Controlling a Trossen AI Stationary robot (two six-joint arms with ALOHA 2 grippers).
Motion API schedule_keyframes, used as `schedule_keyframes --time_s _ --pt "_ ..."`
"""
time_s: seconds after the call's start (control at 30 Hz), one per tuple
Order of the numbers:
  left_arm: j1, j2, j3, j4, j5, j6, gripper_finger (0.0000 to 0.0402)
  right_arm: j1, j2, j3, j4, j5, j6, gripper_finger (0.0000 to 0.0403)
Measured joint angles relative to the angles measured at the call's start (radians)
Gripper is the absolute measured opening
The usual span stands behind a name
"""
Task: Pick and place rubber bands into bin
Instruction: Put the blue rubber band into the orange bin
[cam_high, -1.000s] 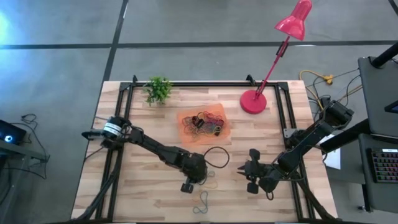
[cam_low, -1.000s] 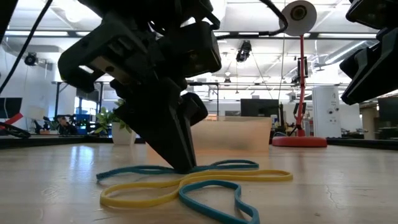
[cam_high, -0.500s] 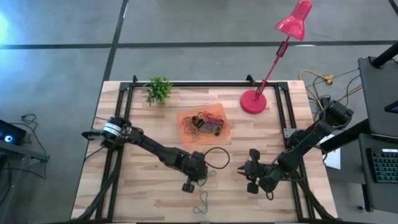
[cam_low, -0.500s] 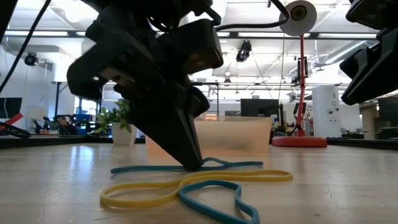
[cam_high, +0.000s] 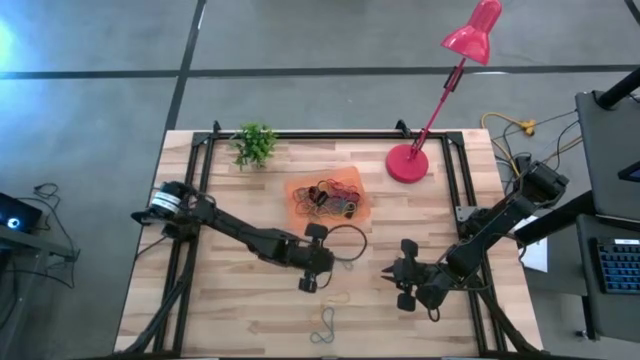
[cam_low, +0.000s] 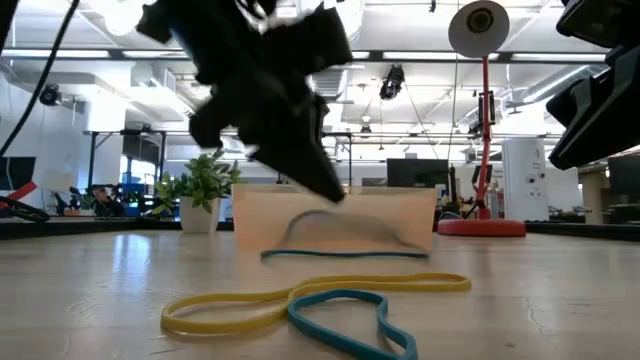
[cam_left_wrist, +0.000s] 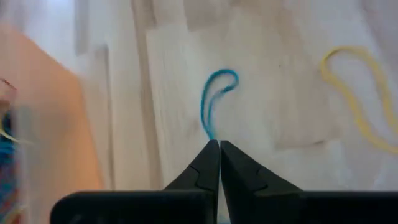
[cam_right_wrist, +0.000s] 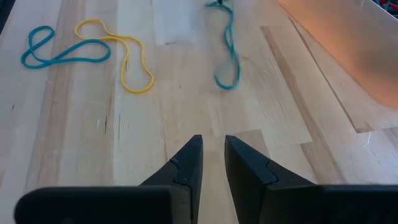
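Observation:
My left gripper (cam_high: 325, 264) hangs above the table's middle, just near of the bin (cam_high: 296, 186), and is shut on a teal rubber band (cam_left_wrist: 213, 102). The bin is an orange tray holding a heap of mixed rubber bands (cam_high: 330, 198). A yellow rubber band (cam_low: 300, 296) and another teal one (cam_low: 350, 315) lie flat near the table's front edge. My right gripper (cam_high: 386, 276) waits to the right, slightly open, nothing between its fingers (cam_right_wrist: 211, 149). My left gripper pinches the teal band's loop (cam_left_wrist: 211, 134) near its middle between its two fingertips. The fingers slant down from the table's left. The band (cam_low: 340, 235) hangs below them as a long loop; whether its lower run (cam_low: 345, 255) still touches the table I cannot tell.
A red desk lamp (cam_high: 407, 162) stands at the far right and a small green plant (cam_high: 255, 145) at the far left. A black cable loop (cam_high: 348, 244) arches beside my left gripper. Black frame rails (cam_high: 190, 220) run along the table's sides.
My left gripper has risen from the table and tipped to a shallower slant, drifting a little toward the bin. The teal band has come up with it: its pinched middle is lifted and the loop is drawn out. The yellow and the other teal band have stayed put.

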Motion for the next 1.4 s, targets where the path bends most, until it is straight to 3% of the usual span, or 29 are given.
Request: schedule_keyframes --time_s 0.27,0.57,1.0,1.4 --pt "0.002 -0.079 -0.004 0.009 -0.071 0.055 0.0001 0.0 0.0 0.0 -0.002 0.0 0.0 0.0056" --pt "0.009 -0.058 -0.006 -0.022 0.096 0.078 0.0003 0.0 0.0 -0.003 -0.001 0.0 0.0 0.0057" --pt "0.032 0.024 0.001 -0.001 0.127 0.105 0.0138 0.0 0.0 -0.004 0.004 0.0 0.0 0.0057" --pt "0.083 0.067 -0.001 0.017 0.208 0.098 0.0152 0.0 0.0 -0.004 0.005 0.0 0.0 0.0057"
